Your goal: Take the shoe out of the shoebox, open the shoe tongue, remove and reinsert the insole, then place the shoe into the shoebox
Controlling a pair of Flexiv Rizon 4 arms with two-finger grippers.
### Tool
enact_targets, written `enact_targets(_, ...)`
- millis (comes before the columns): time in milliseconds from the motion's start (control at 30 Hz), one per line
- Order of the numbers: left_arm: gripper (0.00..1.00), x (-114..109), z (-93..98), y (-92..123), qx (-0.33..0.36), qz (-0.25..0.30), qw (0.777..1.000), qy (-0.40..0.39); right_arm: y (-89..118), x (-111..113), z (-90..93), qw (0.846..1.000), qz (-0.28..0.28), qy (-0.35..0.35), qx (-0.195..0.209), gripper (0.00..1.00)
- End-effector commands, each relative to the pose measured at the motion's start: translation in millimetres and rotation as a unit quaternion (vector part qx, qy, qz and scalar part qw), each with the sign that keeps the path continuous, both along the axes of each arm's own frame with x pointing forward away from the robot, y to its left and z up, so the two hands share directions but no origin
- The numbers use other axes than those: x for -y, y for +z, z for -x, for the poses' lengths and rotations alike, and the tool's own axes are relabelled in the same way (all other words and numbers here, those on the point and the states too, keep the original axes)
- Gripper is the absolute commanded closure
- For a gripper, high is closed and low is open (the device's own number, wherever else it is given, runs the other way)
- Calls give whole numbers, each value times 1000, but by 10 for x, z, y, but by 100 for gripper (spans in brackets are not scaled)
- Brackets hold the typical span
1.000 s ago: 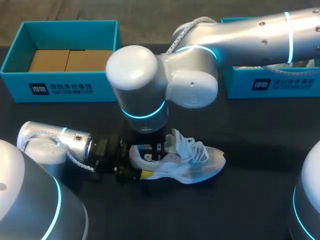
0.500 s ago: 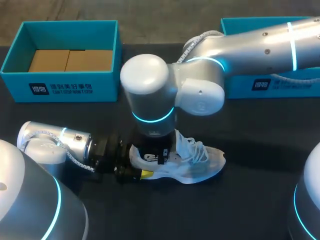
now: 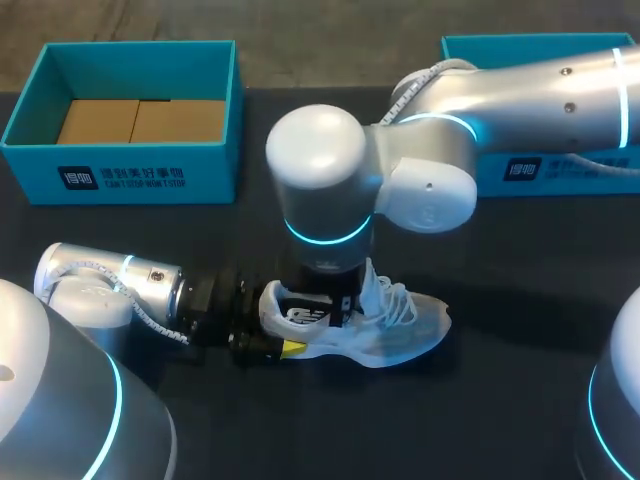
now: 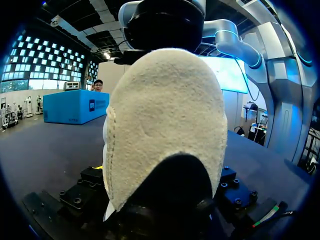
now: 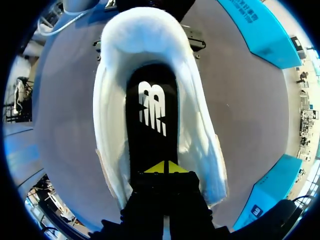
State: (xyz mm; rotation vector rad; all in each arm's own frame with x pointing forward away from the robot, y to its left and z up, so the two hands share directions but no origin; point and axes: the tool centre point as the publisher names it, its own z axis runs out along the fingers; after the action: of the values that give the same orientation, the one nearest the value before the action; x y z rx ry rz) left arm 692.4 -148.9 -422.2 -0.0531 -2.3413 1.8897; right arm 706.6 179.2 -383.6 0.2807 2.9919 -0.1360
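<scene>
Dark surface, head view: white shoe lies well apart from the teal shoebox, left jaws gripping its heel. Left wrist: only that heel. Right wrist: right jaws closed, resting on the shoe's black insole.

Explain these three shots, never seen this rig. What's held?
Two silver robot arms work at a black table. The head view looks down from above; each round picture comes from a camera on one arm's wrist. On the table: a white lace-up shoe, a left teal cardboard shoebox and a right teal cardboard shoebox. The left gripper sits at the shoe's heel, grip hidden. The right gripper, yellow tips together, appears to pinch the black insole with a white logo inside the shoe.
</scene>
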Motion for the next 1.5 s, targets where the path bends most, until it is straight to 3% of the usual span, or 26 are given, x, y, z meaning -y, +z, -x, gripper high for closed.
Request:
enact_targets(33, 100, -2, 4, -6, 0, -1, 1000, 0, -31, 65, -45, 1000, -9, 0, -2, 100)
enact_targets(300, 100, -2, 4, -6, 0, -1, 1000, 0, -67, 73, -83, 1000, -13, -5, -5, 92)
enact_targets(367, 100, -2, 4, -6, 0, -1, 1000, 0, -78, 72, -74, 1000, -14, -6, -7, 88)
enact_targets(433, 100, -2, 4, -6, 0, -1, 1000, 0, -94, 76, -70, 1000, -14, -7, -9, 77)
enact_targets(700, 100, -2, 4, -6, 0, -1, 1000, 0, -174, 80, -49, 1000, -13, -14, -22, 69)
enact_targets(1233, 100, -2, 4, -6, 0, -1, 1000, 0, -454, 13, -69, 997, -11, -20, -70, 64)
enact_targets(1500, 100, -2, 4, -6, 0, -1, 1000, 0, -573, -66, 93, 994, 11, -17, -110, 64)
